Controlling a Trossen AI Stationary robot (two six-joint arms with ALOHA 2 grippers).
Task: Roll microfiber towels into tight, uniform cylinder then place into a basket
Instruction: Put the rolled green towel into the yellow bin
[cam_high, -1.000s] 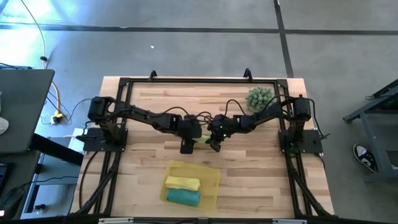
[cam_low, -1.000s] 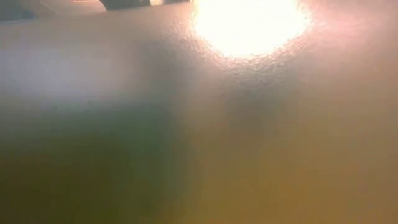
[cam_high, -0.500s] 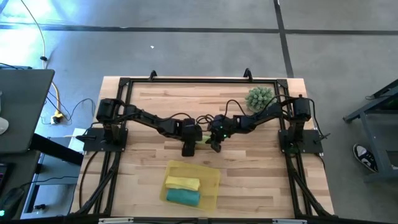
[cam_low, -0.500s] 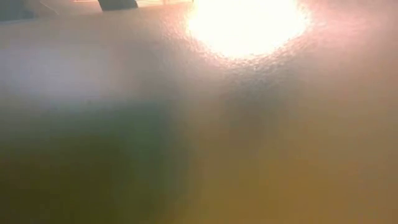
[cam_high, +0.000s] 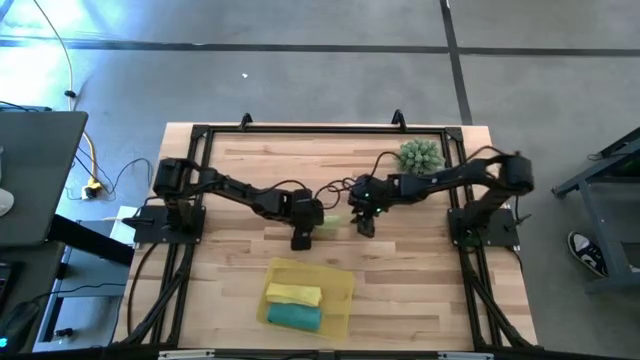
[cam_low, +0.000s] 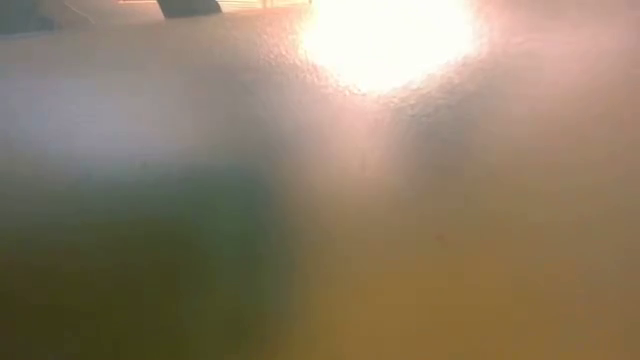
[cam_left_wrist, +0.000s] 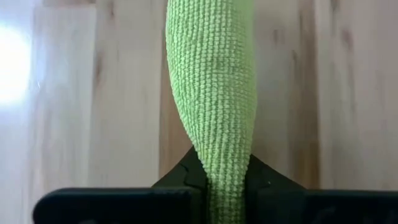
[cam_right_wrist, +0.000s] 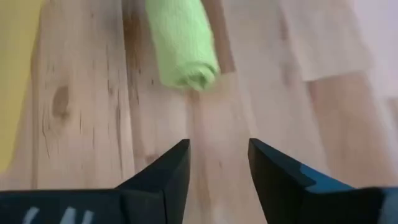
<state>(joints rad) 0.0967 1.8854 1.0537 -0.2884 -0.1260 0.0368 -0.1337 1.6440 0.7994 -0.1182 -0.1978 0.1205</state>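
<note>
A lime green microfiber towel, rolled into a cylinder, lies on the wooden table at its middle. My left gripper is shut on the roll's left end. My right gripper stands open just off the roll's right end, with a gap of bare wood between them. A yellow rolled towel and a teal one lie side by side in the yellow basket near the table's front edge. The low view is washed out and shows none of this. My left gripper pinches the green roll's left end between its two fingers. It comes slanting down from the table's left side, in line with the roll. The roll narrows where the fingers squeeze it and stretches away from them, resting on the table.
A spiky green plant stands at the back right, close behind my right arm. A black frame runs along the table's far edge and both sides. Bare wood lies between the roll and the basket.
My right gripper has come off the green roll, risen and drawn back toward the table's right edge. My left gripper has sunk a little at the roll's left end. The roll has stayed where it was on the table.
</note>
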